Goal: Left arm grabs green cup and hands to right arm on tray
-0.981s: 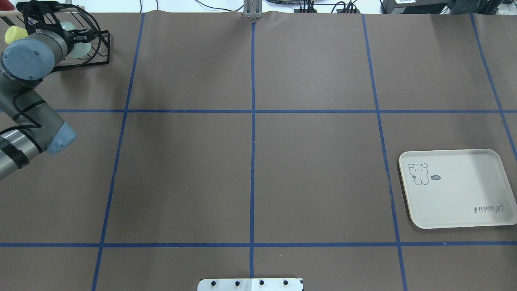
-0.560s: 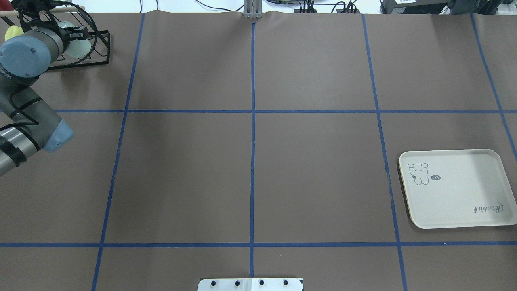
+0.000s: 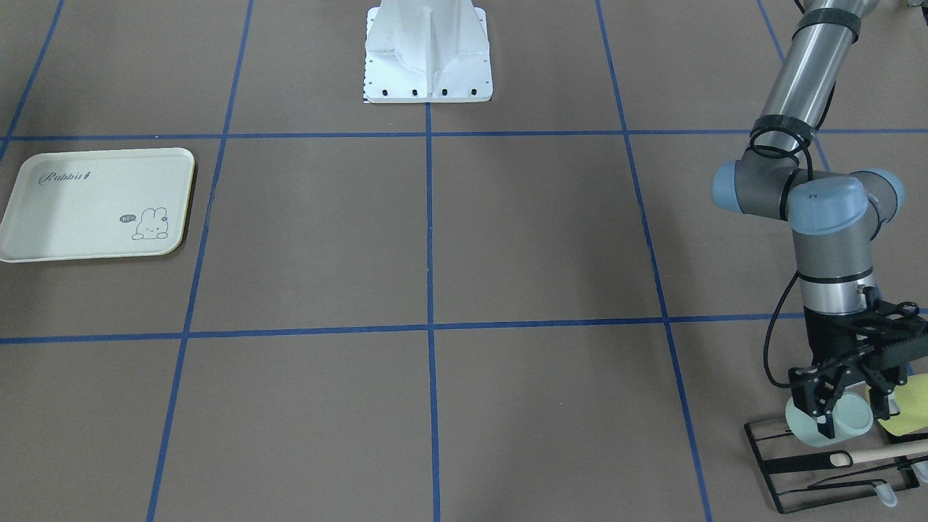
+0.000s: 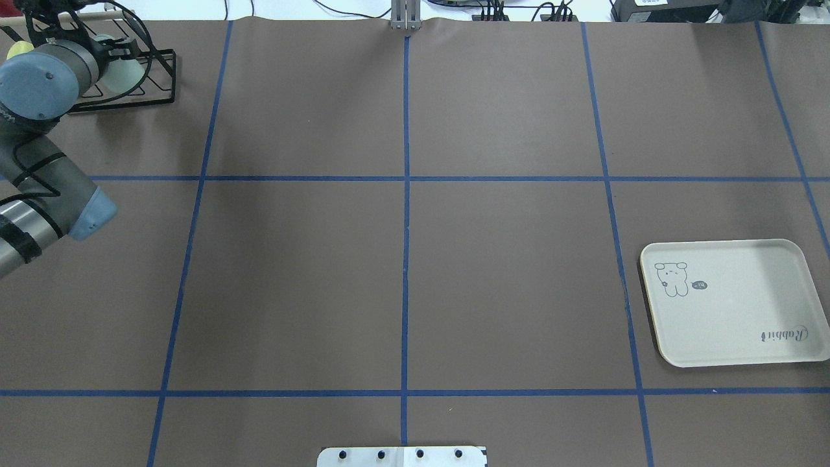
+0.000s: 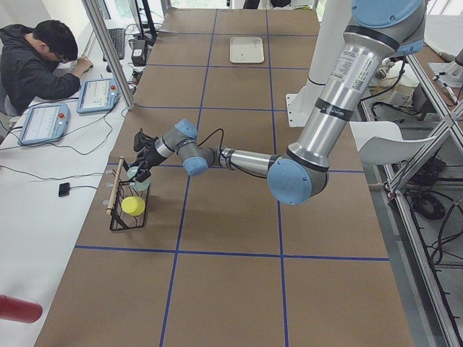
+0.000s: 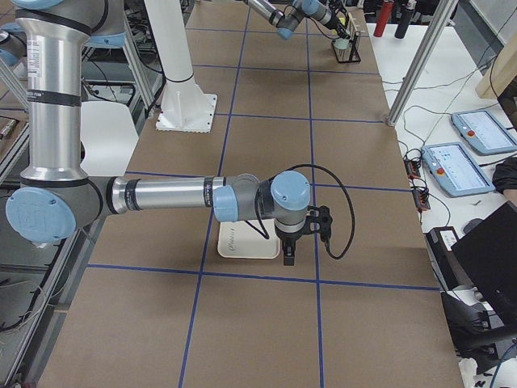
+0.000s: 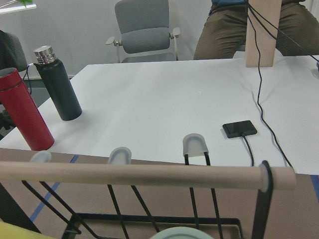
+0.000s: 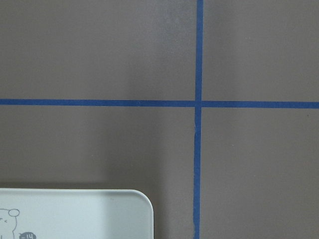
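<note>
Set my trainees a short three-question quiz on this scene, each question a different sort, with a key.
1. True or false: the green cup lies on the tray.
2. Which hand is at the black wire rack? A left hand, B the other, C neither.
3. Fill in: beside the green cup on the rack sits the ____.
Key: 1 false, it is on the rack; 2 A; 3 yellow-green cup.

We note green cup (image 3: pixel 834 429): small, pale mint, tapered, plain, no handle; upside down, between spread fingers of left tool (image 3: pixel 850 409). We note tray (image 3: pixel 94 210): cream rectangle, rounded corners, bunny drawing, "Rabbit" script; flat on tabletop (image 3: pixel 507 239), just beside right tool (image 6: pixel 288 260), well apart from left tool.
</note>
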{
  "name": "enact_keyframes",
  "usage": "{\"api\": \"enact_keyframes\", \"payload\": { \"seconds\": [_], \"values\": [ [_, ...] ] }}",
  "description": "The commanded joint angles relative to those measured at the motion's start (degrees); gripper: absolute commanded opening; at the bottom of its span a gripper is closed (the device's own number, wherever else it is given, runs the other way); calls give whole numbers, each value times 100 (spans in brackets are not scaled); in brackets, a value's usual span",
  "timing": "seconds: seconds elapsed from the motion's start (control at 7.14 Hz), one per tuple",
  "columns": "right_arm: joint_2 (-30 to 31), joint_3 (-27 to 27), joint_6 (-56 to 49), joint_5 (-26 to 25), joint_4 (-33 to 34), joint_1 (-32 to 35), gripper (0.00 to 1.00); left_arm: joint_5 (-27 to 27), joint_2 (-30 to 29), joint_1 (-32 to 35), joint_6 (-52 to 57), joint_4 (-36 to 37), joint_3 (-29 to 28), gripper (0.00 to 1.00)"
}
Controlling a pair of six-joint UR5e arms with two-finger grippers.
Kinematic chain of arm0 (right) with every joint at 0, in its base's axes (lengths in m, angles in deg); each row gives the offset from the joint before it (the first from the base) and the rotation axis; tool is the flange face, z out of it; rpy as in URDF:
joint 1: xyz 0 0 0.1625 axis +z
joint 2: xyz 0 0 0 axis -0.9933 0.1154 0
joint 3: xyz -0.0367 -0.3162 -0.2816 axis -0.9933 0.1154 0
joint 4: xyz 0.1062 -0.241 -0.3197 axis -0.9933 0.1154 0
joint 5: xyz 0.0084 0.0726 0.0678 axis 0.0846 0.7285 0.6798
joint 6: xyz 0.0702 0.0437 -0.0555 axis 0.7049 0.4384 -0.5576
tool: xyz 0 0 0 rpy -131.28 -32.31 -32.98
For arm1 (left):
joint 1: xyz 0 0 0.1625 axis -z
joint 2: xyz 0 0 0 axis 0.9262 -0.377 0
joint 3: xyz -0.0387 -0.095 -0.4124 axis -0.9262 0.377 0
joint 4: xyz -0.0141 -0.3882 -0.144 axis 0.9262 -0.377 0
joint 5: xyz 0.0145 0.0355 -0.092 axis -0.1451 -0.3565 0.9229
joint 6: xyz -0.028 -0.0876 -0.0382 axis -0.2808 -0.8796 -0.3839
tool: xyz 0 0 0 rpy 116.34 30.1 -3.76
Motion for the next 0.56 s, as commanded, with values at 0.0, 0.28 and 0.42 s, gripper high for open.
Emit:
{"api": "enact_keyframes", "payload": {
  "seconds": [0.0, 0.28, 0.42],
  "values": [
    [0, 0, 0, 9, 0, 0, 99, 1, -38, 4, -7, 7, -20, 82],
    [0, 0, 0, 9, 0, 0, 99, 0, -56, 4, -16, 7, -20, 74],
    [0, 0, 0, 9, 0, 0, 99, 1, -56, 4, -16, 7, -20, 74]
  ]
}}
